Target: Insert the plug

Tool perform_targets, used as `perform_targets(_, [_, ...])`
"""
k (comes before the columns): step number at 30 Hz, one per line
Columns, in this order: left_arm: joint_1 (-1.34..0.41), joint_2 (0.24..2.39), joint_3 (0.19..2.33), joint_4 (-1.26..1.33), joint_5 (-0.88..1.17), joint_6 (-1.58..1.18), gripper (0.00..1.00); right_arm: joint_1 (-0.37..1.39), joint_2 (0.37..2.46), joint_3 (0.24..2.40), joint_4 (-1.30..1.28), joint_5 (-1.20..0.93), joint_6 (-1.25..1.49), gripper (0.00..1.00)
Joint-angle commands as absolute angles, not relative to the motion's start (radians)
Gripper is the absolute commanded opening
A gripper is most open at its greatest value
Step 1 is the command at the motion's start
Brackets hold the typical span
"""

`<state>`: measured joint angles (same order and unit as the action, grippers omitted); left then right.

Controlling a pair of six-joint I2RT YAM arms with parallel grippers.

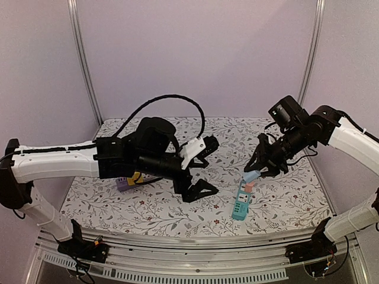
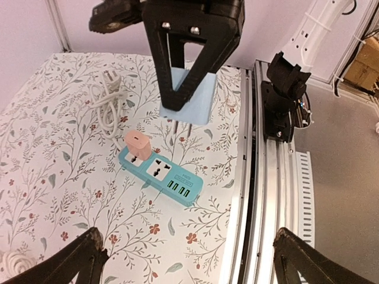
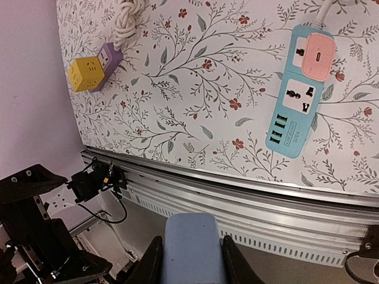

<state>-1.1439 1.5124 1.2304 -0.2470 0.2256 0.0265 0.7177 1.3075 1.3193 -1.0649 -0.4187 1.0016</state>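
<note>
The right gripper (image 1: 259, 168) is pinching a light-blue plug (image 1: 251, 176) and holding it high above the teal power strip (image 1: 240, 205), which is lying on the floral surface (image 1: 148, 207) with a pink adapter (image 1: 249, 187) seated in it. The left gripper (image 1: 204, 170) is hanging wide open, holding nothing.

Plug (image 2: 188, 97): pale blue block with thin metal pins pointing down, raised high above the strip's pink-adapter end, not inserted.
Power strip (image 3: 296, 100): teal, lying flat, with one universal socket free and green USB ports at one end.
Pink adapter (image 3: 318, 56): seated in the strip's end socket.
</note>
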Motion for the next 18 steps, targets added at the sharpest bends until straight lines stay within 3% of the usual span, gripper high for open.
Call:
perform_targets(1, [-1.157, 1.375, 1.112, -0.269, 0.114, 0.003, 1.0, 0.723, 1.3, 1.311, -1.106, -0.279, 1.044, 0.0])
perform_targets(18, [-1.155, 0.857, 0.784, -0.505, -0.307, -0.114, 1.0, 0.765, 1.509, 1.337, -1.18, -0.038, 1.119, 0.0])
